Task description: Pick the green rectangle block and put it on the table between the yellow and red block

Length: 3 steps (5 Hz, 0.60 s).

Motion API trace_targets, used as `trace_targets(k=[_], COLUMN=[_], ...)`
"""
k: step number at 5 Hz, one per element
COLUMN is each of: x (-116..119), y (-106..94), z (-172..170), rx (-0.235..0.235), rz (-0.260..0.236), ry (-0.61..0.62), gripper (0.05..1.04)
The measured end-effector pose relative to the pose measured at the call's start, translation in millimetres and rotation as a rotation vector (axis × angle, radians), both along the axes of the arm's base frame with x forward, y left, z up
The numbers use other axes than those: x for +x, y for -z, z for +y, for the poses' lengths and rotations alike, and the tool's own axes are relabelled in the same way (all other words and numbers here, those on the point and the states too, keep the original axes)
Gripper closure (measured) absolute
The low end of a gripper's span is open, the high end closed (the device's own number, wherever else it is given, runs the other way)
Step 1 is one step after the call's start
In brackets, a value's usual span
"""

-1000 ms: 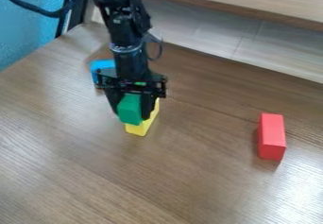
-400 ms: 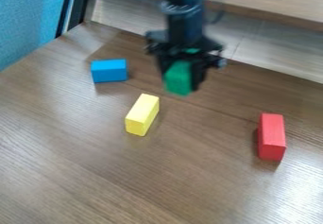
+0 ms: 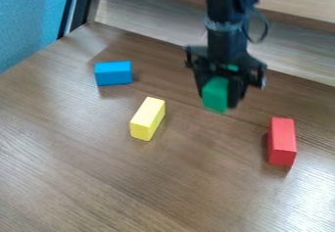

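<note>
The gripper [image 3: 224, 99] hangs over the table [image 3: 177, 177], behind the space between the yellow and red blocks, and is shut on the green block [image 3: 215, 94]. The green block is held upright between the fingers, above the table surface. The yellow block [image 3: 148, 119] lies on the table to the left and nearer the camera. On the right lies the red block [image 3: 282, 142], apart from the gripper.
A blue block [image 3: 113, 73] lies at the back left, behind the yellow one. Behind the arm, along the table's back edge, runs a raised wooden ledge [image 3: 288, 13]. A blue panel [image 3: 33, 20] stands at the upper left.
From over the yellow block, the gripper has moved right with the green block in it, first up and back, then slightly lower. The yellow and blue blocks are uncovered; the red block has not moved.
</note>
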State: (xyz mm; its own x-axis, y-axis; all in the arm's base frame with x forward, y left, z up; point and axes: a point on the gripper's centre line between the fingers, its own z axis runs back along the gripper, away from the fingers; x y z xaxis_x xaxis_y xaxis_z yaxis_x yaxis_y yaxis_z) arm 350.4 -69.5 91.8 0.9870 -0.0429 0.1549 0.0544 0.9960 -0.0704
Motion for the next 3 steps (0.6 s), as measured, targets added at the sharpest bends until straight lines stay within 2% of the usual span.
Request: trace_targets(k=[1, 3], x=[0, -5], y=[21.6, 52.9], z=[-1, 1], rx=[0.013, 0.03], rz=[0.046, 0.111], ry=[0.014, 0.023], gripper=[0.487, 0.487])
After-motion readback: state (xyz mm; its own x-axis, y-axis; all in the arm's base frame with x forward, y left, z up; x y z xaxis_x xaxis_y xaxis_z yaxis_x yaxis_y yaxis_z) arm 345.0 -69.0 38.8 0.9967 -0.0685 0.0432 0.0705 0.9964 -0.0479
